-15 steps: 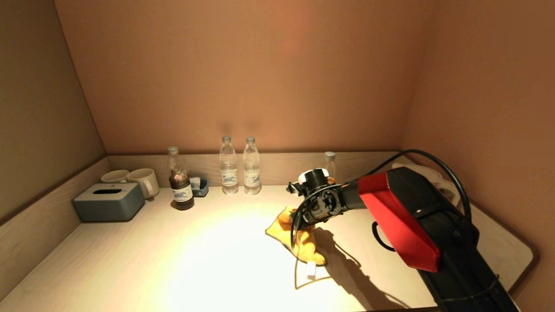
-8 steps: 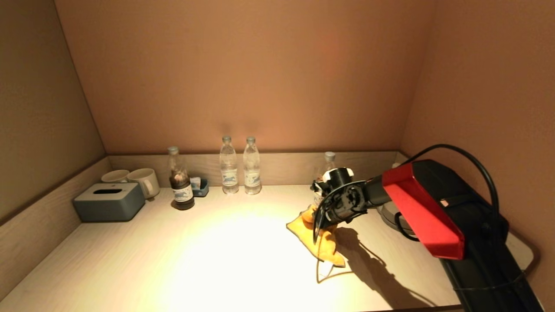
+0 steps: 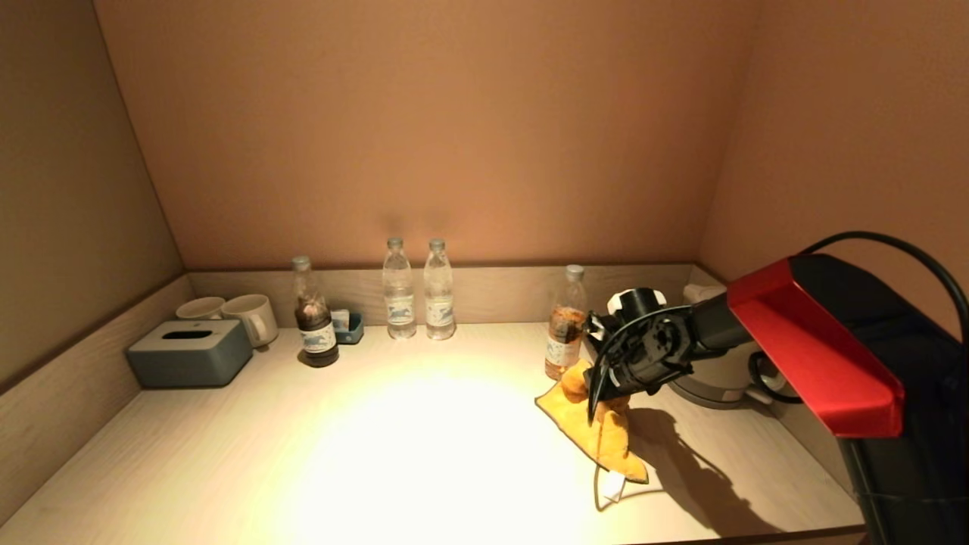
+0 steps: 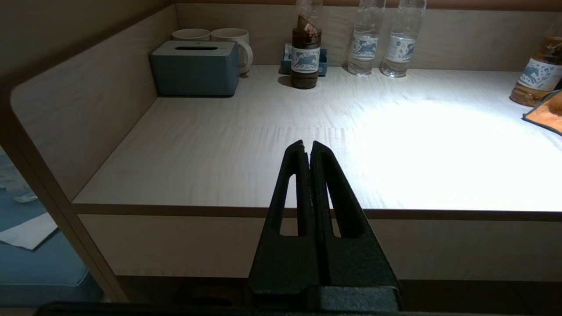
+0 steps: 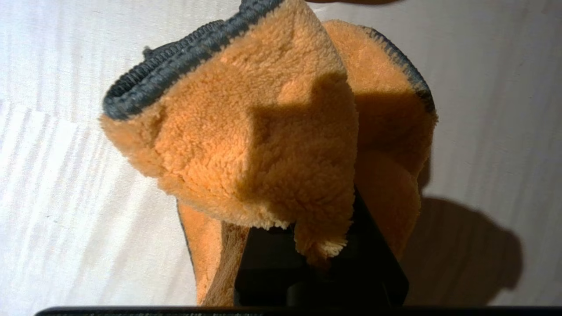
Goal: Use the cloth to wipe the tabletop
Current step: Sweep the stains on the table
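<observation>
Head view: the right gripper [image 3: 606, 393], at the right-hand part of the tabletop [image 3: 424, 454], pinches the orange cloth [image 3: 602, 431], whose lower part drapes onto the surface. Just behind the cloth stands an amber bottle [image 3: 564, 333]; a kettle [image 3: 719, 371] sits to its right. Along the back wall stand two clear bottles [image 3: 418, 291], a dark bottle [image 3: 314, 318], two mugs [image 3: 235, 314] and a grey tissue box [image 3: 189, 352].

Left wrist view: the left gripper [image 4: 307, 147] hangs before the table's front edge, fingers pressed together, holding nothing; a corner of the cloth [image 4: 549, 112] shows at the far side.

Right wrist view: bunched cloth [image 5: 272, 145] hides the fingertips and is clamped between them above the tabletop [image 5: 66, 175].
</observation>
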`<state>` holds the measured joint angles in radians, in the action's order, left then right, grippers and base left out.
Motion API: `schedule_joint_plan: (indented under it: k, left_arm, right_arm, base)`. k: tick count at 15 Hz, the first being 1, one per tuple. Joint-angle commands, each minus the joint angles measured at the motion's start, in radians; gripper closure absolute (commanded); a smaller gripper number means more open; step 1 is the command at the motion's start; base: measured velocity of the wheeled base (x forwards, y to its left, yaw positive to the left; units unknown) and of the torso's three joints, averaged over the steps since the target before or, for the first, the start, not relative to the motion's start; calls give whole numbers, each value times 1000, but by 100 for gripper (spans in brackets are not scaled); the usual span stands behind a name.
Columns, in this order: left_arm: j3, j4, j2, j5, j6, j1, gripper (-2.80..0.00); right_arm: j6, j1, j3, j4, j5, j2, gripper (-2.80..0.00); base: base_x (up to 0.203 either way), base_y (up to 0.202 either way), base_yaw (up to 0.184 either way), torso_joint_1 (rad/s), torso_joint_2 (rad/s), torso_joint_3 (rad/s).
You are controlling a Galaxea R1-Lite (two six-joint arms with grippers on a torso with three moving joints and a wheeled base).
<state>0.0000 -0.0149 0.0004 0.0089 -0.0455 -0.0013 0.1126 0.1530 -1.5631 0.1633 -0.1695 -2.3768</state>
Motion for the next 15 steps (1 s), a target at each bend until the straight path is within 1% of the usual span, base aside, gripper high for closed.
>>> schedule_joint_plan:
  k: [1, 3, 4, 5, 8, 12, 14, 15]
  left_arm:
    - [0, 0, 0, 0, 0, 0, 0]
    - [0, 0, 0, 0, 0, 0, 0]
    - [0, 0, 0, 0, 0, 0, 0]
    - [0, 0, 0, 0, 0, 0, 0]
    - [0, 0, 0, 0, 0, 0, 0]
    - [0, 1, 0, 0, 0, 0, 0]
    - [0, 1, 0, 0, 0, 0, 0]
    - [0, 1, 0, 0, 0, 0, 0]
  right_arm:
    - [7, -6, 60, 0, -18, 64, 0]
    - [25, -9, 185, 0, -55, 164, 0]
    - [33, -3, 218, 3, -80, 183, 0]
    - [34, 20, 232, 8, -96, 189, 0]
    - [27, 39, 229, 15, -100, 163, 0]
    - [19, 60, 193, 17, -100, 98, 0]
    - [19, 95, 182, 16, -100, 80, 0]
    - [18, 131, 174, 16, -100, 73, 0]
  base:
    - [0, 0, 0, 0, 0, 0]
    - [0, 0, 0, 0, 0, 0]
    - [0, 0, 0, 0, 0, 0]
    - [0, 0, 0, 0, 0, 0]
    - [0, 0, 0, 0, 0, 0]
    - [0, 0, 0, 0, 0, 0]
    - [0, 0, 0, 0, 0, 0]
    - [0, 0, 0, 0, 0, 0]
